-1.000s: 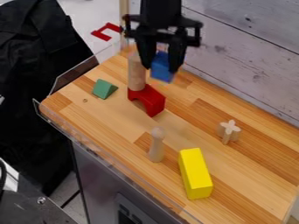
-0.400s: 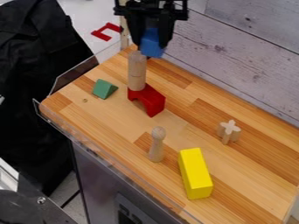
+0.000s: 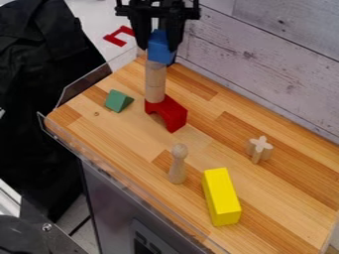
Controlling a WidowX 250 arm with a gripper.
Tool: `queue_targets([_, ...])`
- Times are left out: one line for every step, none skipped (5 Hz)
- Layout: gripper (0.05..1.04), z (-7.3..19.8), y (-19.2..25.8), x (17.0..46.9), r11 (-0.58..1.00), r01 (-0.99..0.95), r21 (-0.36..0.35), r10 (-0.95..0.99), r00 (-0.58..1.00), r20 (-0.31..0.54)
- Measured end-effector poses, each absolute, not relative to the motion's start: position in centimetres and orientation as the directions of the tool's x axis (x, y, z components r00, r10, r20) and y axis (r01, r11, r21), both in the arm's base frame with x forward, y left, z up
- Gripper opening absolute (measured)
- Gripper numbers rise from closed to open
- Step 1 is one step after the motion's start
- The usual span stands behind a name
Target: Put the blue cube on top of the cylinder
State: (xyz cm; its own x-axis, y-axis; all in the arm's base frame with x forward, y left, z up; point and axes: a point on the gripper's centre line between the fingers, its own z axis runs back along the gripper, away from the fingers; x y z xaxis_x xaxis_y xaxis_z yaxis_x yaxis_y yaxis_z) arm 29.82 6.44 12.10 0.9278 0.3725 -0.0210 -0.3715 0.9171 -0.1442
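- One yellow block (image 3: 221, 197) lies lengthwise on the wooden worktop (image 3: 119, 131), nearest the camera among the loose pieces.
- One plain wooden peg figure (image 3: 177, 164) with a round head stands upright just beside the yellow block, on its left in the view.
- One small pale wooden piece (image 3: 259, 149), cross-shaped on top, stands farther back, well apart to the right.
- One red arch block (image 3: 171, 114) sits near the middle of the far half, its opening towards the lower left.
- One green triangular block (image 3: 118, 101) rests near the arch, to its left.
- One wooden cylinder (image 3: 155, 82) stands upright at the far end of the red arch; whether it rests on the arch or just behind it, I cannot tell.
- One blue cube (image 3: 159, 48) is directly above the cylinder, its lower edge meeting the cylinder's top in the view; whether the two really touch, I cannot tell.
- One black gripper (image 3: 158, 44) hangs from the top edge, its jaws closed on the blue cube, one on either side.
- One red bracket-shaped piece (image 3: 115, 39) lies beyond the worktop's far left side.
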Motion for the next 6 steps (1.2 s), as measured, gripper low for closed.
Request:
queue_targets([0.542, 11.9, 6.8, 29.7, 0.913, -0.382, -0.144, 0.382, 0.924, -0.029])
queue_targets([0.542, 11.1, 6.9, 29.8, 0.911, -0.388, -0.142, 0.384, 0.922, -0.056])
queue_targets([0.542, 11.2, 7.0, 30.1, 0.911, -0.387, -0.143, 0.383, 0.922, -0.053])
queue_targets([0.592, 10.7, 7.1, 30.2, 0.911, -0.388, -0.139, 0.381, 0.922, -0.074])
queue_targets([0.891, 10.7, 7.2, 30.5, 0.903, -0.406, -0.138, 0.401, 0.914, -0.060])
queue_targets([1.012, 11.2, 6.9, 30.3, 0.893, -0.422, -0.154, 0.422, 0.906, -0.035])
